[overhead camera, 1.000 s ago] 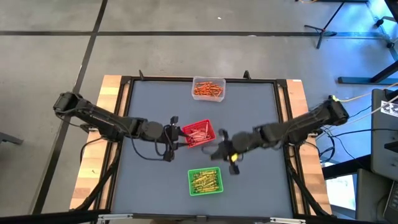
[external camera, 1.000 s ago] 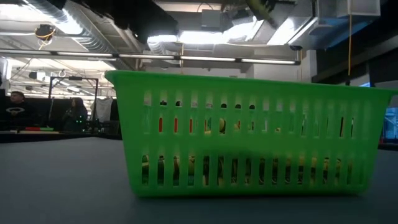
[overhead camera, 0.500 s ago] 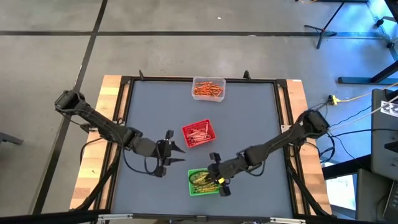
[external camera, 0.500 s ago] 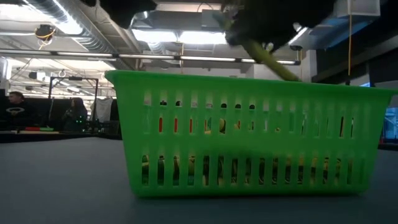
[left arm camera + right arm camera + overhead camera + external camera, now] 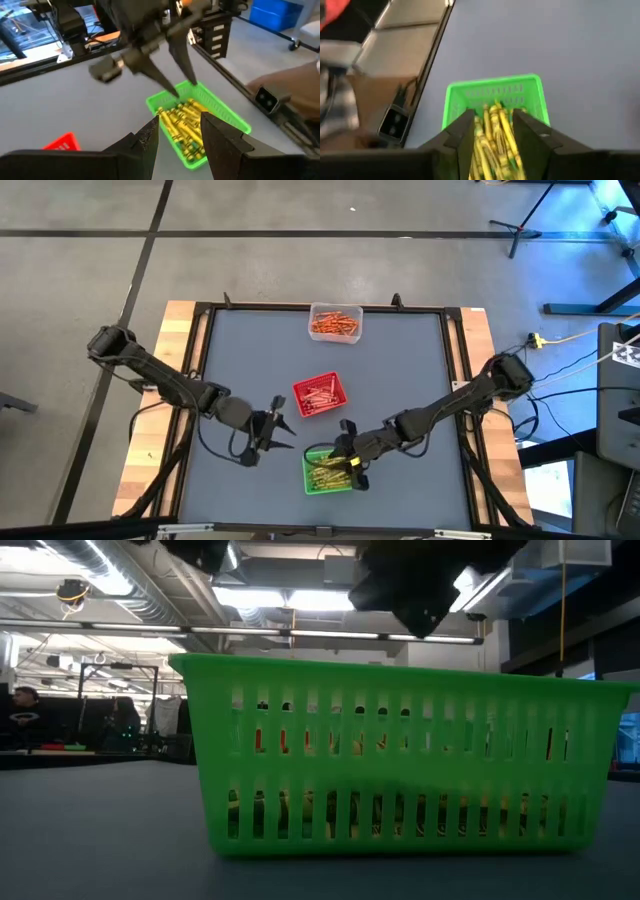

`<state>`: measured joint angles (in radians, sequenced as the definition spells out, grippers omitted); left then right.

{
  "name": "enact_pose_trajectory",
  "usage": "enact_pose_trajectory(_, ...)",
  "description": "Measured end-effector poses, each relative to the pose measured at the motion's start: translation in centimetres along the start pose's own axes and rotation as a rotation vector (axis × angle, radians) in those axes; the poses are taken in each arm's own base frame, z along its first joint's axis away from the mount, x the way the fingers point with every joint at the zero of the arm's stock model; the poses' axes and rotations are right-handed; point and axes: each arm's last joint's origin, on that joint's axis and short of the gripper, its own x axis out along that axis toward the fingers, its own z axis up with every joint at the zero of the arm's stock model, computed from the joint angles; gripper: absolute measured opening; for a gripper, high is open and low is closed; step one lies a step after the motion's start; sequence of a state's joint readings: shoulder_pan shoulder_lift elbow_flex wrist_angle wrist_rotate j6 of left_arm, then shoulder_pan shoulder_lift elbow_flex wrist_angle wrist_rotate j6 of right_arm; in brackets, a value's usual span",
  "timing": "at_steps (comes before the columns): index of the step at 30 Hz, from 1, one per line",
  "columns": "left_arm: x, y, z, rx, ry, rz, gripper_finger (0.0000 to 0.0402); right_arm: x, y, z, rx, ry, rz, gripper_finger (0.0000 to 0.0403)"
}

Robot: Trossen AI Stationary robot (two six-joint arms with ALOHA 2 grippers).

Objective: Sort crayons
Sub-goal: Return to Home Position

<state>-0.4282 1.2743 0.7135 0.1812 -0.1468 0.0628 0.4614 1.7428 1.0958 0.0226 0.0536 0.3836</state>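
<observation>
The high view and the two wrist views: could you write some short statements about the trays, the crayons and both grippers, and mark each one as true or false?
1. The green slotted plastic basket holds yellow-green crayons. True.
2. The clear plastic tray at the far edge of the table holds orange crayons. True.
3. The right gripper hangs above the clear plastic tray. False: it hangs above the green slotted plastic basket, open, with nothing between its fingers.
4. The left gripper is shut on a crayon. False: it is open and empty, over the grey table beside the green slotted plastic basket.
</observation>
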Motion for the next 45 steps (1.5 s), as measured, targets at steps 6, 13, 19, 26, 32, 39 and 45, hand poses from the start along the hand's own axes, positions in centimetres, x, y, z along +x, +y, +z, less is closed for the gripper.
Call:
enact_pose_trajectory(6, -1.0, 3.3, -2.0, -0.035, -0.066, 0.016, 0.0130, -2.6, -0.3, 0.6, -0.136, 0.028, -0.097, 0.0137)
enact_pose_trajectory(13, -4.9, 7.4, -4.4, -0.064, -0.243, 0.104, 0.0130, -5.6, -2.9, 0.7, -0.177, -0.011, -0.104, 0.0104)
enact_pose_trajectory(19, -7.1, 8.8, -6.6, -0.051, -0.248, 0.200, 0.0130, -8.2, -6.7, -1.2, -0.149, -0.112, -0.135, 0.0064)
enact_pose_trajectory(26, -8.4, 8.9, -10.1, -0.098, -0.219, 0.270, 0.0130, -11.6, -9.9, -4.5, -0.126, -0.265, -0.155, 0.0019)
enact_pose_trajectory(32, -9.8, 7.9, -12.9, -0.114, -0.363, 0.331, 0.0130, -13.6, -11.6, -8.1, -0.139, -0.431, -0.207, 0.0002)
enact_pose_trajectory(39, -10.1, 7.7, -13.5, -0.153, -0.331, 0.326, 0.0130, -15.3, -12.1, -11.2, -0.141, -0.518, -0.263, 0.0009)
enact_pose_trajectory(45, -10.5, 7.6, -13.2, -0.165, -0.359, 0.327, 0.0130, -16.4, -12.3, -13.7, -0.136, -0.573, -0.291, 0.0009)
